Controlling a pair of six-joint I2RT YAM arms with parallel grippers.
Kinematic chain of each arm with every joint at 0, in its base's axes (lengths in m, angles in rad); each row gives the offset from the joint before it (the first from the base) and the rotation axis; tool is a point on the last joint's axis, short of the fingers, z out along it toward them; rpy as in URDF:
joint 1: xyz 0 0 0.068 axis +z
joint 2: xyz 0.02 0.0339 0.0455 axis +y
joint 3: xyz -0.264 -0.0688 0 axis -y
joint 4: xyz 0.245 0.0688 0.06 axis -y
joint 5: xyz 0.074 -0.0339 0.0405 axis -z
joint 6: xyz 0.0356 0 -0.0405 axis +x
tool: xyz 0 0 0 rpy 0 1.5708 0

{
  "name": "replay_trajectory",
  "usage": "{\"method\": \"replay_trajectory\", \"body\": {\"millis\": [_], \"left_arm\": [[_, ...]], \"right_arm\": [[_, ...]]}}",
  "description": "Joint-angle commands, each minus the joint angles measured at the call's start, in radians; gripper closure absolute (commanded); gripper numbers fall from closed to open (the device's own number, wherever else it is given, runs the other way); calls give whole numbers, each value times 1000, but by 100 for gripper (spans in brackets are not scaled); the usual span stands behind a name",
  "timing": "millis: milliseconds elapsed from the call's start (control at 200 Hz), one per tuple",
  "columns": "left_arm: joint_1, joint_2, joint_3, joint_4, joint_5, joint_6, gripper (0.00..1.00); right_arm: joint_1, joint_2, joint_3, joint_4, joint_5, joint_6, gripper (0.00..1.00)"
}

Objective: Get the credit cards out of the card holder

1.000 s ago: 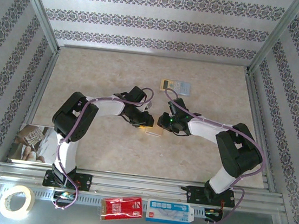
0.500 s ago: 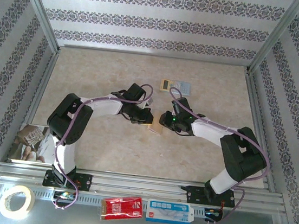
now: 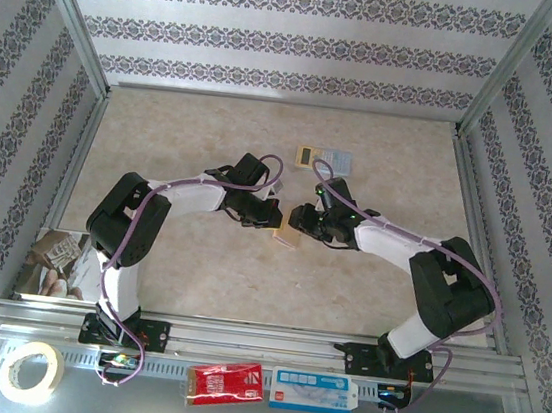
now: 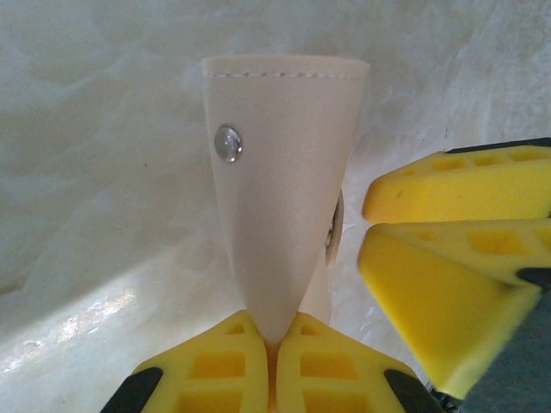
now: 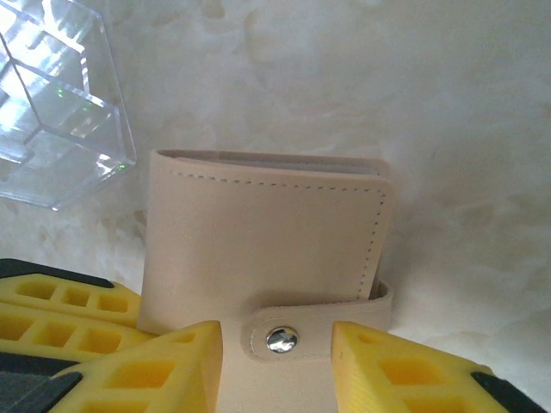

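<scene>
Right gripper [image 5: 277, 344] raised, jaws spread astride card holder [image 5: 267, 224]; left gripper [image 4: 274, 337] pinching its edge.

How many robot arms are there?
2. The left arm reaches in from the left side, with the left gripper shut on the card holder. The right arm reaches in from the right side, with the right gripper open astride its strap.

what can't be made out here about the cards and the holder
- Credit cards: hidden inside the closed tan-beige folding card holder, right wrist view; number and colour unknown.
- Top view: the holder is too small to show any detail.
- Left wrist view: the bottom edge cuts off the left fingers where they pinch the holder.
</scene>
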Motion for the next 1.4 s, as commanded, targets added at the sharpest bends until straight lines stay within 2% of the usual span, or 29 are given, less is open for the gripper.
{"method": "replay_trajectory", "body": {"millis": [0, 270, 480, 719, 999, 1134, 1284, 1394], "left_arm": [[1, -35, 20, -3, 23, 20, 100], [2, -35, 20, 14, 38, 13, 100], [2, -44, 15, 28, 43, 12, 100], [2, -63, 5, 15, -9, 15, 100], [3, -46, 11, -28, -62, 32, 100], [3, -43, 11, -33, -66, 39, 100], [3, -39, 13, -30, -57, 38, 100], [3, -35, 12, -29, -48, 37, 100]], "right_arm": [[9, 36, 32, -17, -9, -4, 61], [14, 69, 37, 2, -65, -11, 53], [15, 95, 47, -23, -40, -16, 53], [21, 92, 57, -170, 161, -16, 65], [10, 24, 15, -240, 306, 24, 72], [13, 27, 31, -247, 291, 21, 73], [17, 28, 28, -152, 170, 4, 71], [17, 38, 35, -125, 140, 3, 72]]}}
